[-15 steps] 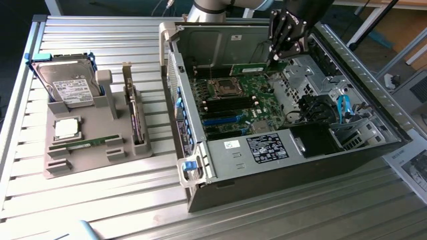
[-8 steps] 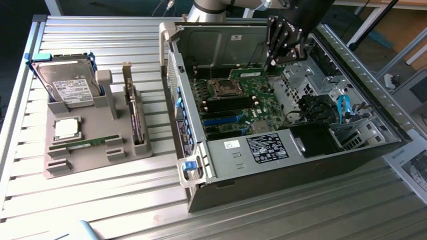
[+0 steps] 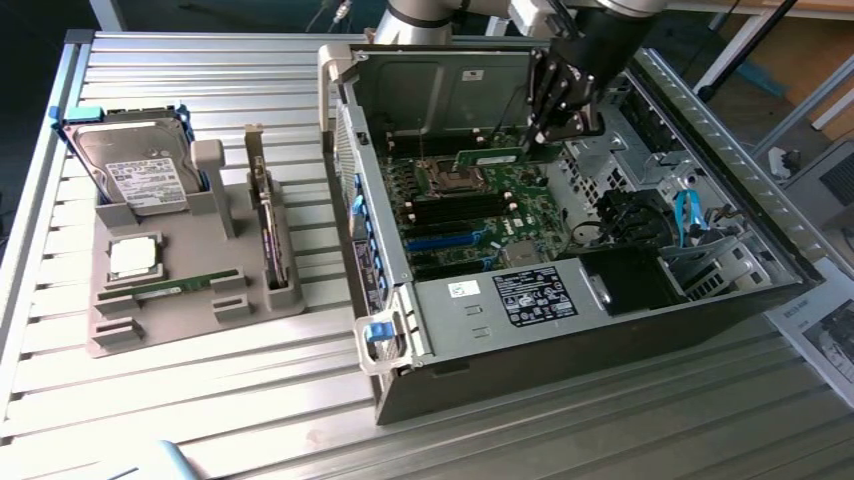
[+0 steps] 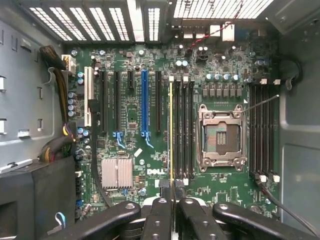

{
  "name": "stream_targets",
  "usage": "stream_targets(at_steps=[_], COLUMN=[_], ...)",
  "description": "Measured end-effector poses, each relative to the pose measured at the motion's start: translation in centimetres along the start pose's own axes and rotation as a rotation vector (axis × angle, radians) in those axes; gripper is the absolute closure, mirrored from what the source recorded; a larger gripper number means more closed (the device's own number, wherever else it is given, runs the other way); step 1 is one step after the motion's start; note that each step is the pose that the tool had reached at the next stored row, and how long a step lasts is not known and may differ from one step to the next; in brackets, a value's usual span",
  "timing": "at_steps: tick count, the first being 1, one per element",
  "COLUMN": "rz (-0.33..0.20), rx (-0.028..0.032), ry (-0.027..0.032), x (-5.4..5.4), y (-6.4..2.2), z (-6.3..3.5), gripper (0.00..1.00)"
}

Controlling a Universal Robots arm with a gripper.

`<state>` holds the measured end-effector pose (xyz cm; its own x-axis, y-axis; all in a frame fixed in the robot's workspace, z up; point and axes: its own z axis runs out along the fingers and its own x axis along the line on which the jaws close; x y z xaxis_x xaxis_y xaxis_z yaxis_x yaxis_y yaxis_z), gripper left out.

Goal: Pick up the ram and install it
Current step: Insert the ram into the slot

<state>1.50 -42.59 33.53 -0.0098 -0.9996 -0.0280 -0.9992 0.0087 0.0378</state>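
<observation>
The desk (image 3: 200, 400) is a silvery metal top of long ribbed slats running across, with a dark frame along its edge at the exterior view's left. A flat grey plastic parts holder (image 3: 180, 318) with slots and upright posts sits on it towards that left side. Beside it, close but apart, an open black-and-silver tower computer case (image 3: 534, 360) lies on its side. A printed white paper sheet (image 3: 821, 335) lies just beside the case at the exterior view's right edge. A pale blue object (image 3: 167, 460) shows at the near edge.
</observation>
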Motion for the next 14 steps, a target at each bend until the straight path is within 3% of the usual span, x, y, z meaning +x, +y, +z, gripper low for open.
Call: stream_targets(at_steps=[6,7,14], rz=[0.001,0.002,0.008], rx=[0.0000,0.0000,0.0002], ry=[0.0000,-0.0001,-0.0004], x=[0.1,0.1,0.1], y=[-0.07,-0.12,-0.18], z=[1.93,3.26,4.77], gripper=[0.88,0.88,0.88])
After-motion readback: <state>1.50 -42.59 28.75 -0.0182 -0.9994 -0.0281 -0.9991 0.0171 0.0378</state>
